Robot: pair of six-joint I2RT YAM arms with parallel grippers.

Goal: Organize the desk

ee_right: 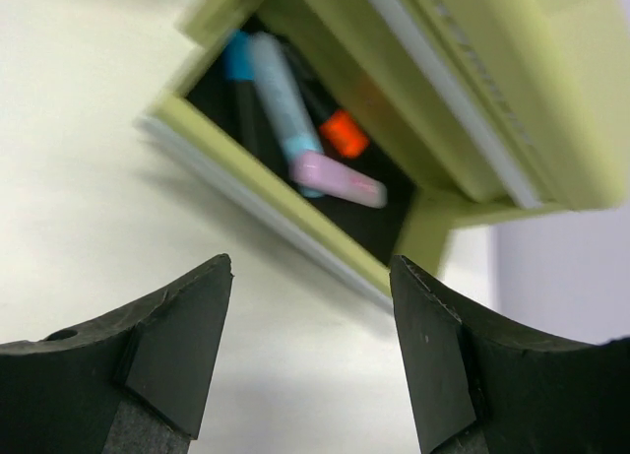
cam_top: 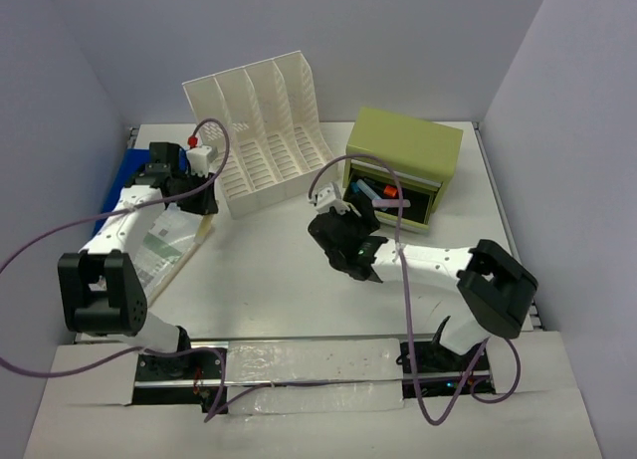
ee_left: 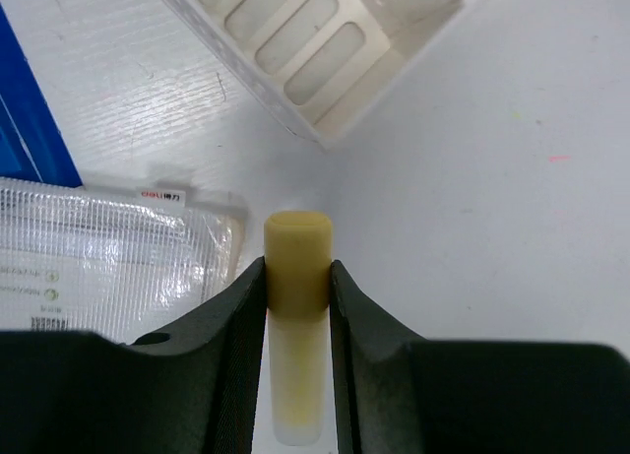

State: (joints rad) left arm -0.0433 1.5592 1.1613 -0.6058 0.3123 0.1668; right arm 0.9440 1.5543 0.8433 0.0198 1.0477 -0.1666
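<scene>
Top cam: white matte desk fills the middle and lower part of the view, under everything. White slotted plastic file rack at back, left of ctr. Olive-green drawer box back right, drawer out.

Left wrist: left gripper clamped on a pale-yellow round stick, lower part translucent. Clear mesh-weave pouch w/ red "deli" print; other text too small to read.

Right wrist: right gripper spread, nothing btwn fingers. Drawer holds lt-blue marker, pink cap, orange cap.

Desk plain white, slotted rack white too; drawer box olive-green, with a light-blue marker, pink marker and orange cap inside; the stick is pale yellow, the folder blue
</scene>
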